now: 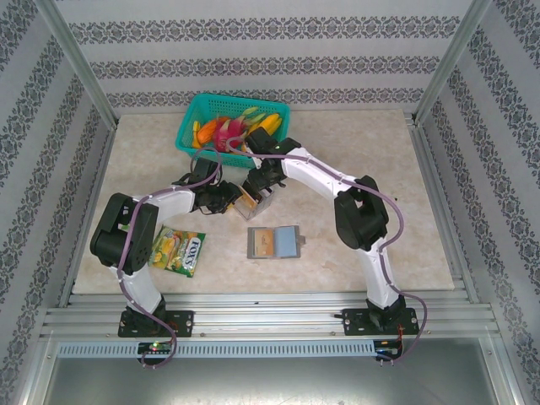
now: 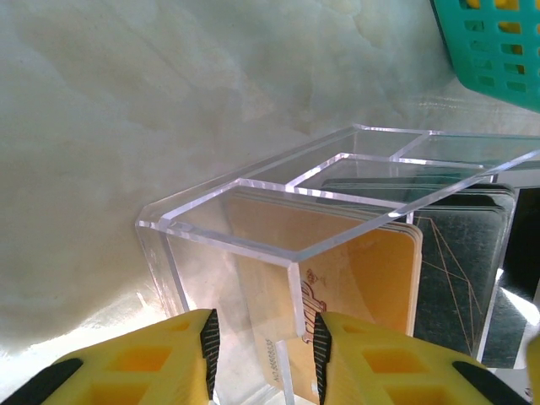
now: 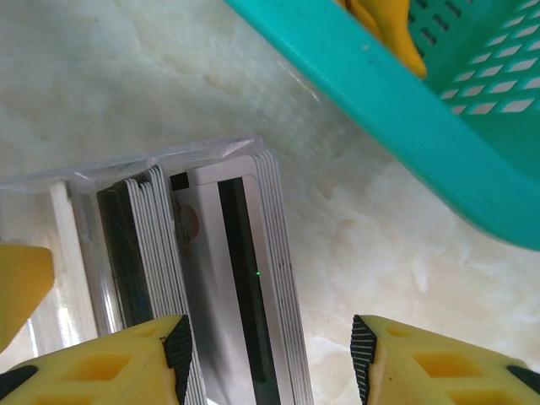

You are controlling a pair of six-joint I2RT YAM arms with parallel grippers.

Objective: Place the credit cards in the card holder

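Acrylic box (image 2: 253,202), clear, holds credit cards (image 3: 245,287) upright. Right gripper (image 3: 270,354) jaws wide astride outer stack, gripping nothing: close on one card (not whole stack). Left gripper (image 2: 263,354) narrowly parted astride box wall, nothing pinched; should brace box. Card holder (image 1: 274,243) lies open, apart from box.

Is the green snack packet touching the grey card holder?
Apart. The top external view shows bare table between the snack packet and the card holder.

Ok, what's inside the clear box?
Cards on edge: a tan-orange card in one compartment, dark cards in the next. The left hand covers the tan-orange card's lower end.
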